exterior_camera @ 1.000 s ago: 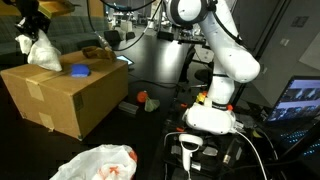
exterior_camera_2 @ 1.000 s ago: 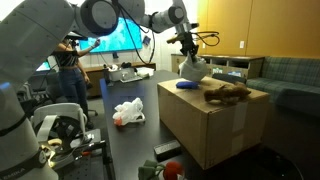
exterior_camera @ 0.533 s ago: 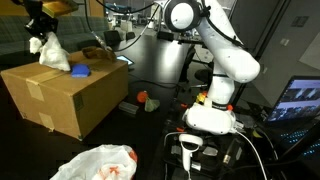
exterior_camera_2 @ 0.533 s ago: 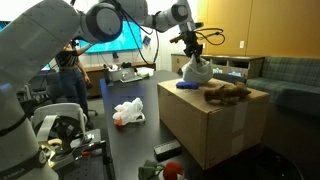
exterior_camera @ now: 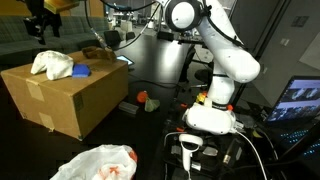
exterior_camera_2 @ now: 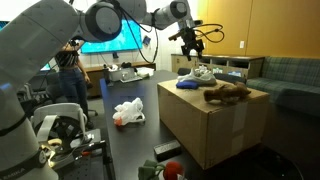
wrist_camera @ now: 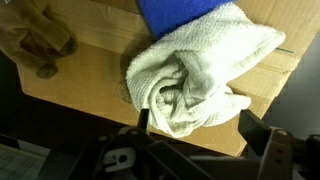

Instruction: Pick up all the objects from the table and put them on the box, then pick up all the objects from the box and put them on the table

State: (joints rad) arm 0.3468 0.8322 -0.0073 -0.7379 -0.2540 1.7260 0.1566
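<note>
A crumpled white cloth lies on top of the cardboard box. My gripper hangs open just above it and holds nothing. A blue object rests beside the cloth. A brown plush toy also lies on the box top. On the dark table sit a white plastic bag with red inside and a small red object.
The robot base stands beside the table. A handheld device and cables lie near the table's edge. A person stands by a bright screen behind the table.
The jaws opened and let go of the white cloth, which dropped and slumped onto the box top. The gripper has lifted slightly clear of it.
</note>
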